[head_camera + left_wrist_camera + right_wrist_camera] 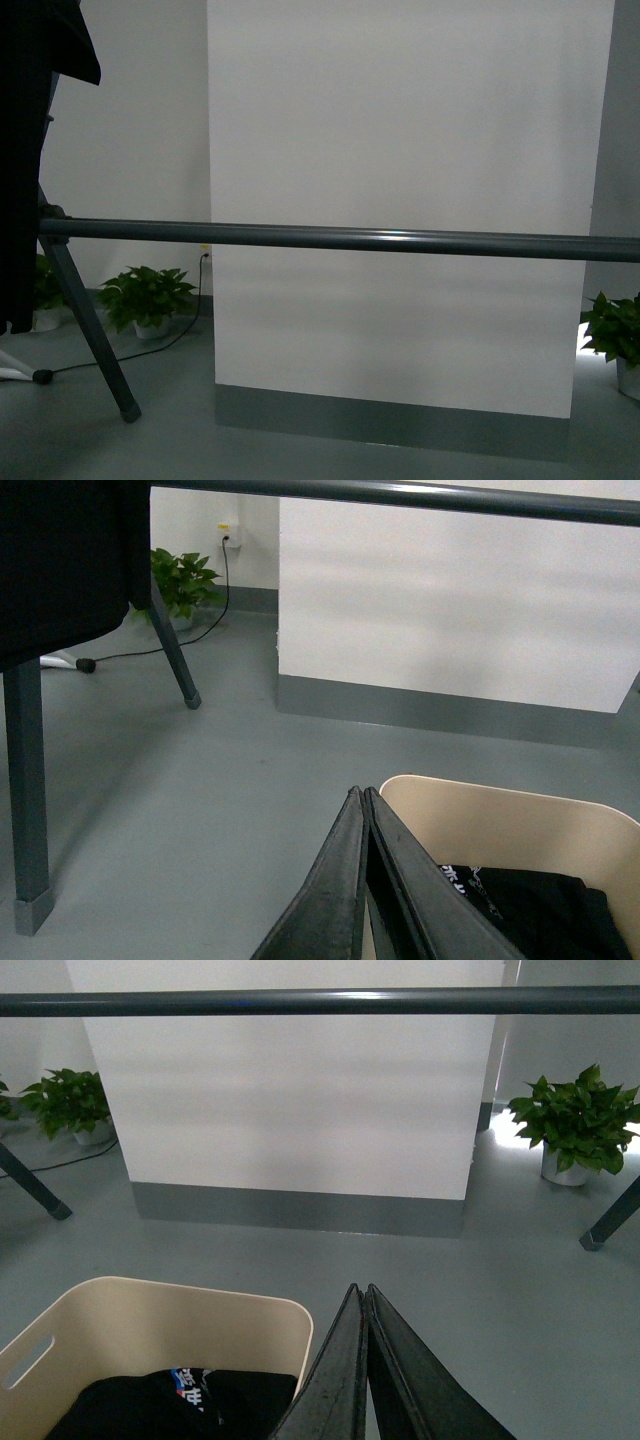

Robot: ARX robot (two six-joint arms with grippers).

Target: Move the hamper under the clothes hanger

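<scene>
The beige hamper (520, 825) (150, 1310) stands on the grey floor between my two arms, with dark clothes inside it. The clothes hanger, a dark-grey tube rack, runs its long bar (340, 238) across the front view, and the same bar (300, 1002) crosses the right wrist view. A black T-shirt (25, 150) hangs at its left end over a slanted leg (95, 335). My left gripper (361, 792) is shut beside the hamper's left rim. Shut too, my right gripper (359, 1289) sits beside its right rim. Neither holds anything. The hamper is out of the front view.
A white wall panel (400, 200) with a grey skirting stands behind the rack. Potted plants (148, 298) (572, 1120) sit on the floor at both sides. A black cable (120, 360) trails over the floor near the left leg. Another rack foot (600, 1232) stands at the right.
</scene>
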